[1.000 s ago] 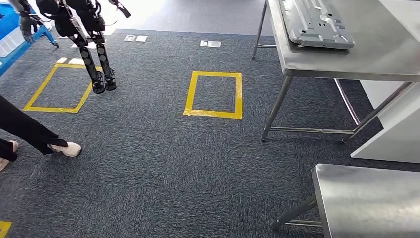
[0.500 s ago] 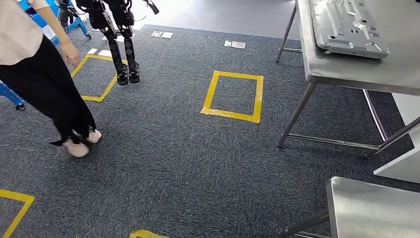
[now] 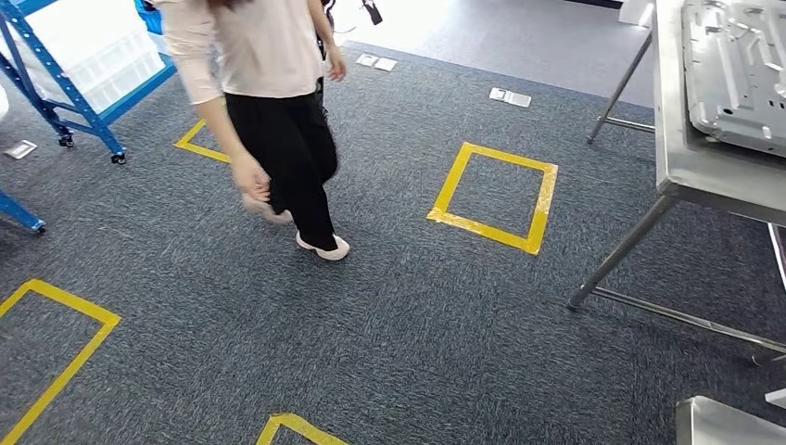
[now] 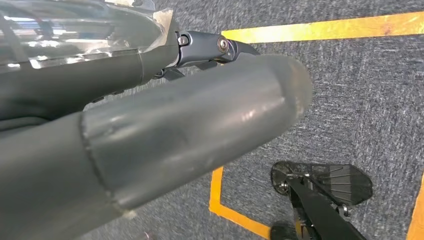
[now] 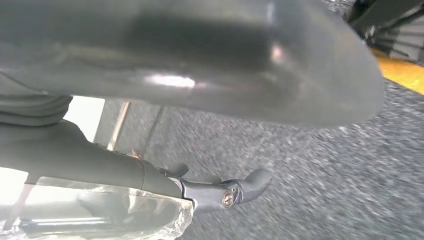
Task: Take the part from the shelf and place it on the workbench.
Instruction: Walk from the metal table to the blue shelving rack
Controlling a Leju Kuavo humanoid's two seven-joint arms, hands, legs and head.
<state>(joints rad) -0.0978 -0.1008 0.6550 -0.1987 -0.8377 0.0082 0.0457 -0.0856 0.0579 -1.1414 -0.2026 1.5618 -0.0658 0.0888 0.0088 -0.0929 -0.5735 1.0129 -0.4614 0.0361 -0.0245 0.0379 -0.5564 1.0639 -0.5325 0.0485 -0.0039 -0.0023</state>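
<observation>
A blue shelf [image 3: 67, 104] with white bins [image 3: 102, 56] stands at the far left of the head view. At the right edge is a steel workbench [image 3: 672, 162], and a flat grey metal part [image 3: 741, 74] lies on it. My left hand [image 4: 165, 110] hangs over the carpet in the left wrist view, thumb and dark fingers stretched out and holding nothing. My right hand [image 5: 200, 65] hangs the same way in the right wrist view, also holding nothing.
A person [image 3: 278, 111] in a light top and black trousers walks across the carpet between me and the shelf. Yellow tape squares [image 3: 496, 195] mark the floor. The corner of a second steel table [image 3: 732, 428] shows at the lower right.
The whole picture has shifted right, so the camera has turned left; the blue shelf has come into view. The person has walked from the left edge towards the middle.
</observation>
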